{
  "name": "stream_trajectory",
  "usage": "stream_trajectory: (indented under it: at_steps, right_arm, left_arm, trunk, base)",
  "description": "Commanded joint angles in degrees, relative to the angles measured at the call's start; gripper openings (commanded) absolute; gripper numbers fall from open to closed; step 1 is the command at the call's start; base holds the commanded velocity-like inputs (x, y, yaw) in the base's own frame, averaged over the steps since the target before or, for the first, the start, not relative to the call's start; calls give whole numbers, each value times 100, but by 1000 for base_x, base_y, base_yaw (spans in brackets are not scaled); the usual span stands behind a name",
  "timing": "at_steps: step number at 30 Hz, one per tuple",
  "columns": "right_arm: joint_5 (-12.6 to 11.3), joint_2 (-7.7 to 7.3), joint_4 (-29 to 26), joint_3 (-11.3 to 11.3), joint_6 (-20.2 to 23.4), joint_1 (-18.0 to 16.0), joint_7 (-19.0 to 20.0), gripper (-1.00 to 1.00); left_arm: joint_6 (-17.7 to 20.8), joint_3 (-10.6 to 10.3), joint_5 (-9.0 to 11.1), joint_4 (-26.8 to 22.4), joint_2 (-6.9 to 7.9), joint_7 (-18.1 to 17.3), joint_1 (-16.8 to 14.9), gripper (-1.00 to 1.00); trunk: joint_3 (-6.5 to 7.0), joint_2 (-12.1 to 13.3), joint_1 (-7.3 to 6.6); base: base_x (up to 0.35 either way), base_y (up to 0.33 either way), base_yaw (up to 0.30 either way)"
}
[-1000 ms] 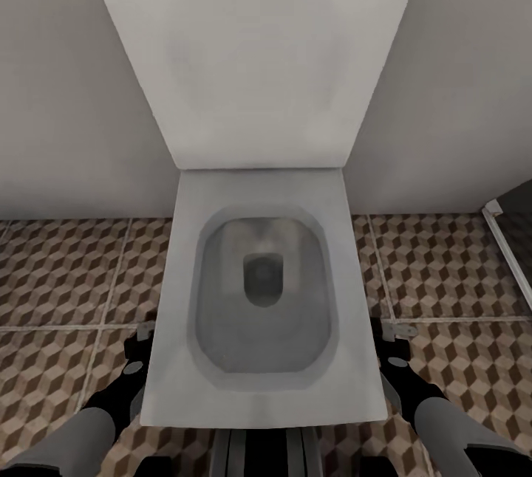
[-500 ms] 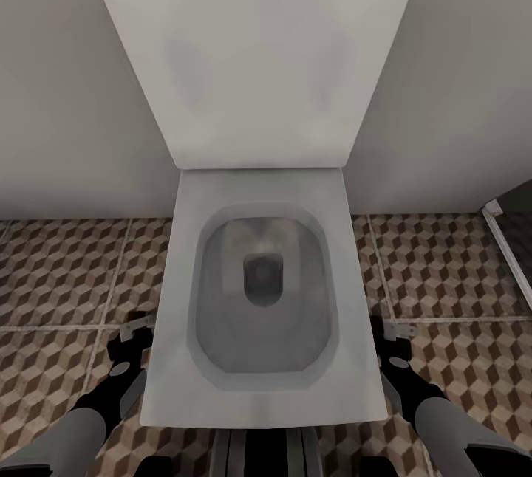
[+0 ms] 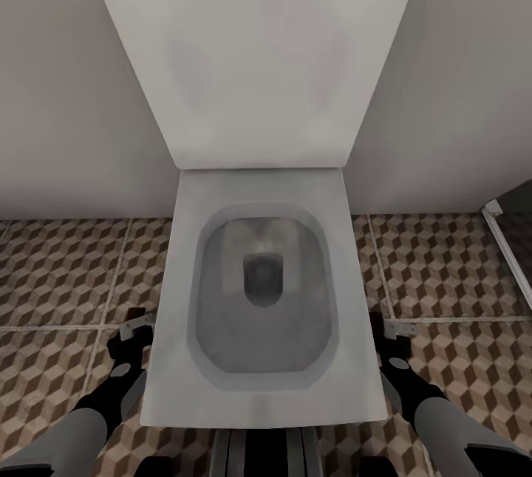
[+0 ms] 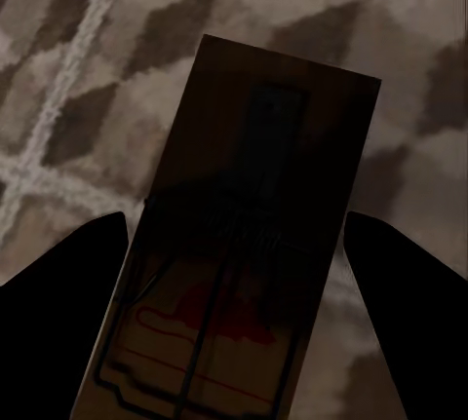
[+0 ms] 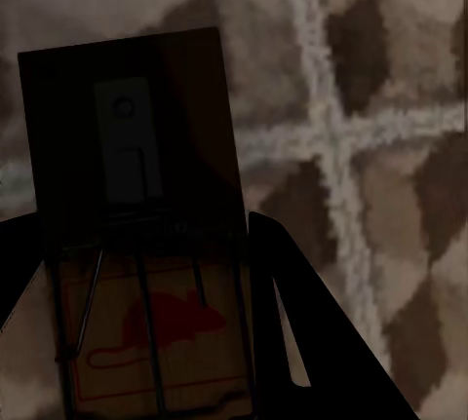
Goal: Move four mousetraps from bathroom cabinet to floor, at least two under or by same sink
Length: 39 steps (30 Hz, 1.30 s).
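left gripper [image 3: 137,329] shifted outward; mousetrap [image 4: 234,274] clamped between its fingers.

head view: even, soft light, no hard shadows, slight blotchy render noise on toilet lid [image 3: 255,56] | wrist views: dim, mousetraps [image 4: 244,274] in deep shade | floor tiles [image 5: 390,147] blurred, pixelated

Over the last second, left gripper [image 3: 135,327] shifted outward from the toilet [image 3: 258,300] edge and slightly nearer the camera, dark wrist now more exposed over the bathroom floor [image 3: 59,278]. Nearly settled in the last half second. Right gripper [image 3: 391,329] edged marginally back alongside the toilet's other side.
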Motion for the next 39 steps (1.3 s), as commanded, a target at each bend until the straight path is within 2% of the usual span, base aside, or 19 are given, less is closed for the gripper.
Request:
stream_trajectory:
  at_steps: [1, 14, 18, 23, 30, 39]
  right_arm:
    - [-10, 3, 8, -35, -44, -3, 18, -100]
    - [-22, -3, 48, -69, -91, -3, 18, -100]
    - [-23, -4, 55, -87, -91, -3, 18, -100]
    - [-17, 0, 57, -103, -91, -3, 18, -100]
    - [-8, 11, 55, -113, -78, -3, 18, -100]
    - [18, 15, 50, -107, -46, -3, -28, -100]
  left_arm:
    - [-52, -7, 43, 9, 2, -4, -3, -100]
    - [-123, -39, 64, 67, 7, -17, -1, -100]
    - [-45, -46, 71, 92, 14, -33, 1, -100]
    - [231, -51, 33, 138, 26, -72, 2, -100]
    - [282, -58, 13, 144, 32, -86, 1, -100]
    - [275, -61, -160, 145, 9, -87, 1, -100]
  trunk:
    - [-3, -1, -1]
    - [-3, -1, -1]
    - [-3, -1, -1]
    - [-3, -1, -1]
    - [-3, -1, -1]
    - [-3, -1, -1]
  base:
    - [0, 0, 0]
    - [0, 0, 0]
    - [0, 0, 0]
    - [0, 0, 0]
    - [0, 0, 0]
    - [0, 0, 0]
